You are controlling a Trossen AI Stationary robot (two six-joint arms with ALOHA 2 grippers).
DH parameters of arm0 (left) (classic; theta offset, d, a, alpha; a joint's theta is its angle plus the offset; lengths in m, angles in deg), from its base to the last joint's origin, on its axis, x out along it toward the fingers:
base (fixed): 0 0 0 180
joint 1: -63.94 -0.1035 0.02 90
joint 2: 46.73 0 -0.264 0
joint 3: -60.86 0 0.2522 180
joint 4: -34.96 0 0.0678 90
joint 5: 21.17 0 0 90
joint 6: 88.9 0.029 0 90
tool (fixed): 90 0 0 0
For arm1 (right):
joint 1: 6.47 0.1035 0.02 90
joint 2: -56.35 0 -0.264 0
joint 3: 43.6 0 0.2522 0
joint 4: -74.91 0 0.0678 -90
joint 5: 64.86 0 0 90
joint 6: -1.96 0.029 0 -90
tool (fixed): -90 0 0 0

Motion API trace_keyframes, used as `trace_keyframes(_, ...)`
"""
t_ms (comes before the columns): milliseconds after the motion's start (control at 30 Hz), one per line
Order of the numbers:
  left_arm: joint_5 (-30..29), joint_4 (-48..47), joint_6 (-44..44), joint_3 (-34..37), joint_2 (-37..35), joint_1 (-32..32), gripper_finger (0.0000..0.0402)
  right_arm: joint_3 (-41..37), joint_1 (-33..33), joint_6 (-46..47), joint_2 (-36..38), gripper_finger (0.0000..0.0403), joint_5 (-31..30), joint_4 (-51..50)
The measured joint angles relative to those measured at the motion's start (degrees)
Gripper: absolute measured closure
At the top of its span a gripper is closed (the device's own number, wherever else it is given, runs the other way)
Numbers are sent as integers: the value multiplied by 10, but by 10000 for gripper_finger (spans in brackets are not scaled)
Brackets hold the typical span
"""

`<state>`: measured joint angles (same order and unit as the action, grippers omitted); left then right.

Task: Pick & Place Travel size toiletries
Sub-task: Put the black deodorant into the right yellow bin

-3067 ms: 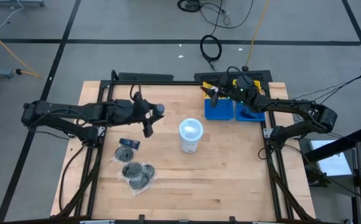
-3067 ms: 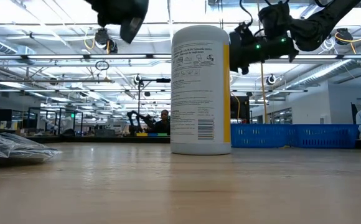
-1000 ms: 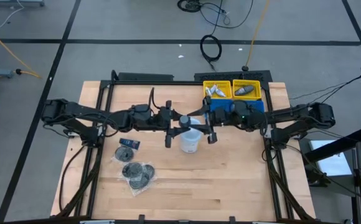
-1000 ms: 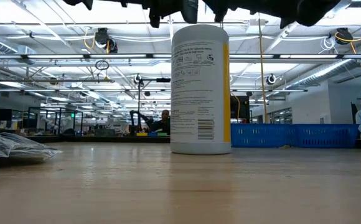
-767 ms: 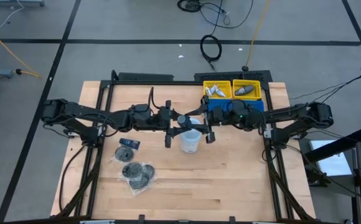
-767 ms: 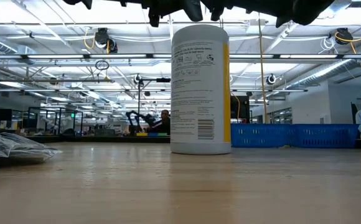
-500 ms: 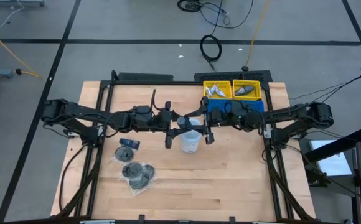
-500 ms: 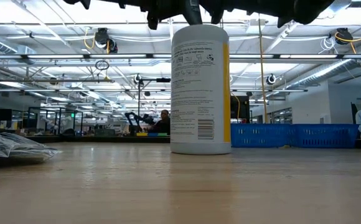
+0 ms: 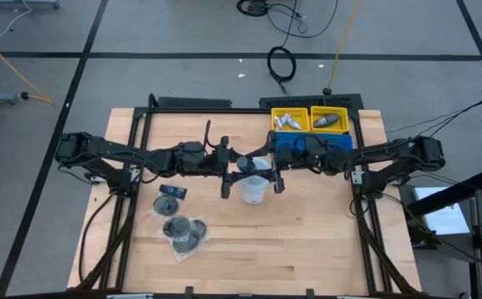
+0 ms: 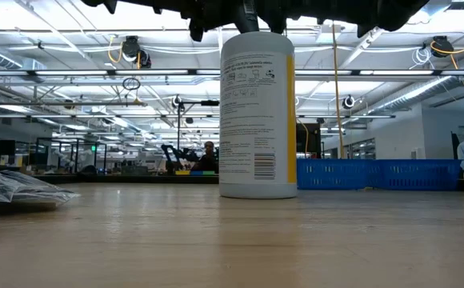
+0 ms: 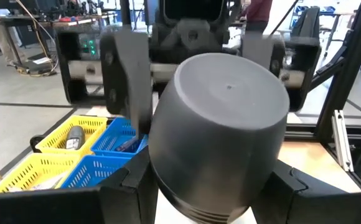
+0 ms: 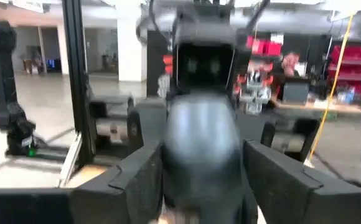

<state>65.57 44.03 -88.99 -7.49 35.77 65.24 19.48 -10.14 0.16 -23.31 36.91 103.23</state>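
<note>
An industrial robotics lab or workshop. A wooden surface [image 9: 307, 241] in a black metal frame stands on a grey concrete floor [image 9: 158, 50] marked with dark tape lines. Loose cables [image 9: 281, 62] lie on the floor. Beyond are ceiling ducts [image 10: 96, 74], workstations and a person [image 10: 209, 156].
</note>
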Motion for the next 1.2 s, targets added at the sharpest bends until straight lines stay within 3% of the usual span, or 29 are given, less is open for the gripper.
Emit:
trace_keyframes(167, -3, 3, 14, 0, 0, 0, 224, 26, 1, 0, -1, 134, -9, -51)
trace_keyframes(333, -5, 7, 15, 0, 0, 0, 224, 38, 10, -17, -1, 118, -16, -57)
trace_keyframes(633, -4, 5, 16, 0, -1, 0, 224, 39, 22, -26, -8, 146, -60, -38)
trace_keyframes(1033, -3, -4, 16, 0, -3, 0, 224, 78, 23, -21, -64, 160, -56, -17)
trace_keyframes(1200, -2, -6, 18, 0, -1, 0, 224, 80, 23, -19, -61, 200, -57, -35)
